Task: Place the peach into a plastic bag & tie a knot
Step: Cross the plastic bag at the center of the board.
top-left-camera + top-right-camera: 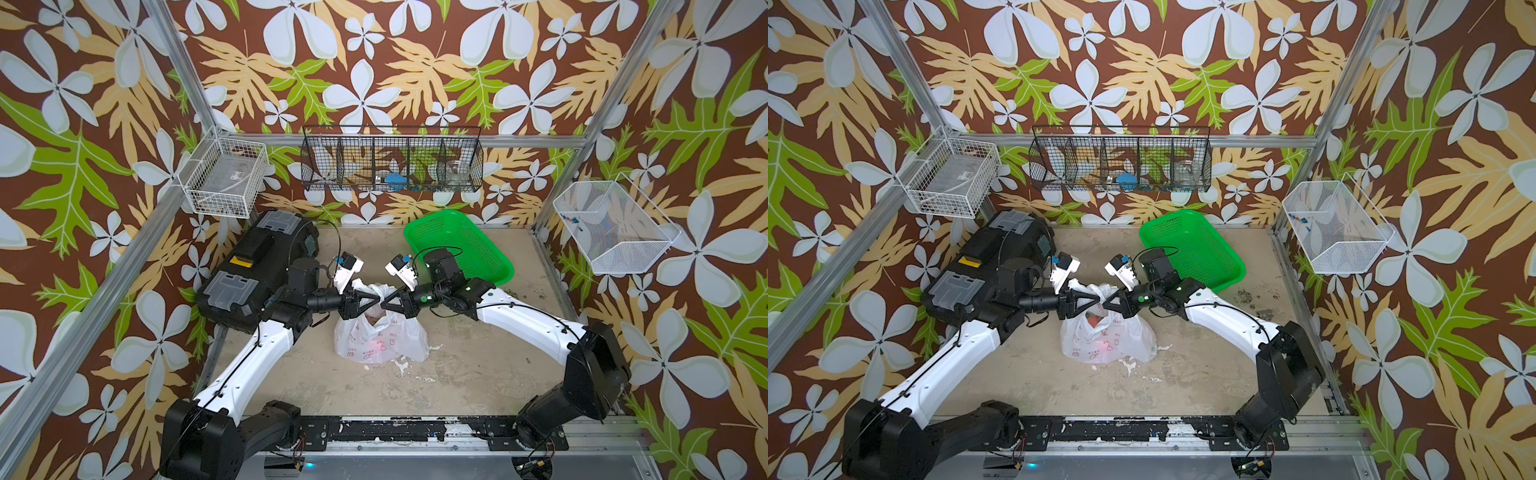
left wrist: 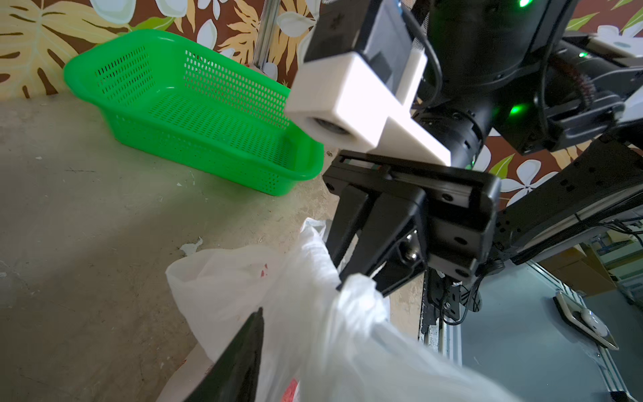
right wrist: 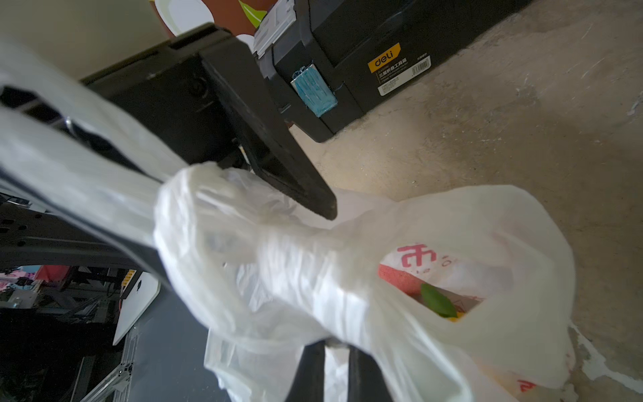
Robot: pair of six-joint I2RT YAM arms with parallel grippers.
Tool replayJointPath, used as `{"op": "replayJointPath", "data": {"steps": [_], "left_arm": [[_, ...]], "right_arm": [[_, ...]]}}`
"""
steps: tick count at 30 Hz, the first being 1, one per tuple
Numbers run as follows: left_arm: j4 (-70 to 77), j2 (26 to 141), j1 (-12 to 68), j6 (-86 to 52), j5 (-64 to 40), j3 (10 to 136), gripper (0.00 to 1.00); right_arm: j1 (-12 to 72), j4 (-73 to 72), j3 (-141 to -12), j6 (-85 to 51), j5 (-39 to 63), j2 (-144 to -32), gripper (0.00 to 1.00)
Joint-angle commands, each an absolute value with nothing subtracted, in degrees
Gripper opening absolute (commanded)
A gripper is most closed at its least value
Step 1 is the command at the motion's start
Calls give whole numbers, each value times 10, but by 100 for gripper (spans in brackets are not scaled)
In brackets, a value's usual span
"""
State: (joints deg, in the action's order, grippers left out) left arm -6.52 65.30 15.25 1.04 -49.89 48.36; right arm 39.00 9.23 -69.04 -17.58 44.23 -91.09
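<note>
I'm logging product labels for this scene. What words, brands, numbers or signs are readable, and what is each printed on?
"deli": on the yellow-and-black sticker on the black toolbox.
"市": a single red character, as far as it reads, printed on the plastic bag.
Too small or blurred to read: the white lines and barcode beside "deli", and the bag's other red marks in both top views.
</note>
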Motion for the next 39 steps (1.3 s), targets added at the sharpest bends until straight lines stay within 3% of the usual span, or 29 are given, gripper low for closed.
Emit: {"op": "replayJointPath", "data": {"steps": [1, 7, 12, 19, 28, 32, 39], "left_arm": [[-81, 642, 149, 36, -509, 490, 54], [-66, 660, 147, 5, -538, 503, 53], [-67, 692, 147, -4, -540, 514, 43], [-55, 691, 143, -5, -560, 515, 37], [-48, 678, 142, 36, -580, 497, 4], [-31, 658, 142, 57, -567, 479, 0], [22, 633, 142, 60, -573, 438, 0]], "right_arm": [[390, 84, -698, -177, 454, -913, 0], [394, 87, -699, -177, 461, -910, 0], [418, 98, -706, -176, 457, -899, 0], [436, 106, -706, -178, 424, -923, 0], [436, 85, -722, -191, 413, -928, 0], [437, 118, -727, -167, 433, -909, 12], [394, 190, -743, -122, 448, -841, 23]]}}
